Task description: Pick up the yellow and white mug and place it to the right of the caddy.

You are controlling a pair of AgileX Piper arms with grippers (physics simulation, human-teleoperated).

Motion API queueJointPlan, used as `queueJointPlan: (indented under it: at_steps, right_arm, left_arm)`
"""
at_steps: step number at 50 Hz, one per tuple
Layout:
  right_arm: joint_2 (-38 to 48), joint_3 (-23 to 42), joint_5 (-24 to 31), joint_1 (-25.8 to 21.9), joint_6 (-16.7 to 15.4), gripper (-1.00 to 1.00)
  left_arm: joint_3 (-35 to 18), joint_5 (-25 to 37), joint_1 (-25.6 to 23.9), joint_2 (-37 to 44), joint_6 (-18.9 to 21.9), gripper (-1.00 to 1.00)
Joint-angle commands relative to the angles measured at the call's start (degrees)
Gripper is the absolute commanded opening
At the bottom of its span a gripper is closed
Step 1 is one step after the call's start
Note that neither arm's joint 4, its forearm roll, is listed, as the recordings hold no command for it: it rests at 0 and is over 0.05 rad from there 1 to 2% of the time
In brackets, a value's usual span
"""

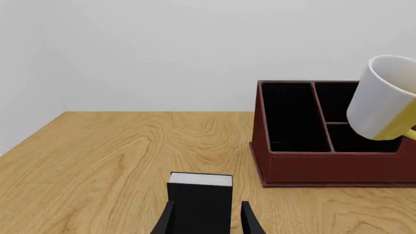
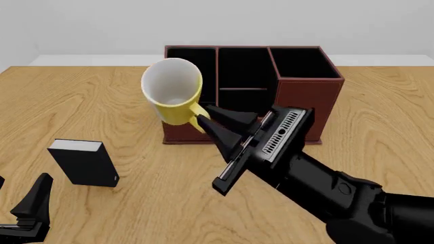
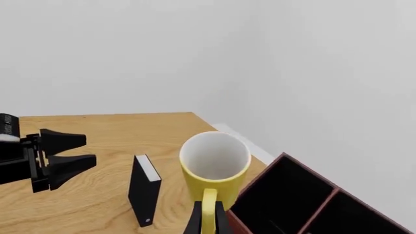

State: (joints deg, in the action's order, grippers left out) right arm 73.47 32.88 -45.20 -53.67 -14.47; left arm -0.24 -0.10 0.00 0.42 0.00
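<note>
Right hand (image 2: pixel 207 121) clenched on the yellow loop handle of the yellow and white mug (image 2: pixel 173 91), fingers closed on either side of it, as confirmed in the right wrist view, where the handle sits between the fingertips at the lower edge of the frame. Mug held clear of the table (image 2: pixel 379 127), tilted, mouth turned toward the front camera, white interior visible. Positioned at centre-left of the front view, overlapping the left front corner of the caddy (image 2: pixel 305 96) in the picture; whether above it or in front of it not determinable from this view alone. Left wrist view shows the mug at the right edge of the frame, in front of the caddy's compartments.

Left hand (image 2: pixel 27 213) released, fingers apart, low in the lower left corner of the front view, just in front of the black block (image 2: pixel 85 162); holding nothing.

Governing relation: mug lies on the left side of the caddy, target spot on bare table at the right of the frame, beyond the caddy's right wall. Judged to require carriage across the full width of the caddy toward frame right. Right arm nearer and already loaded. Risk judged: clipping the caddy's rim during the crossing if carried low
</note>
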Motion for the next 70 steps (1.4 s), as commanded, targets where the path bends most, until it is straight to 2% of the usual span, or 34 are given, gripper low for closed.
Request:
queueJointPlan:
  at_steps: [1,38,70]
  right_arm:
    - [-4.33,-0.40,2.13,0.99,-0.16,-1.00]
    - [-13.81,-0.62,8.69,5.13,-1.41,-1.00]
    - [-25.37,-3.07,15.89,11.99,-1.52,-1.00]
  left_arm:
    - [0.00,0.00,0.00,0.00,0.00,1.00]
    - [0.00,0.00,0.00,0.00,0.00,1.00]
    - [0.00,0.00,0.00,0.00,0.00,1.00]
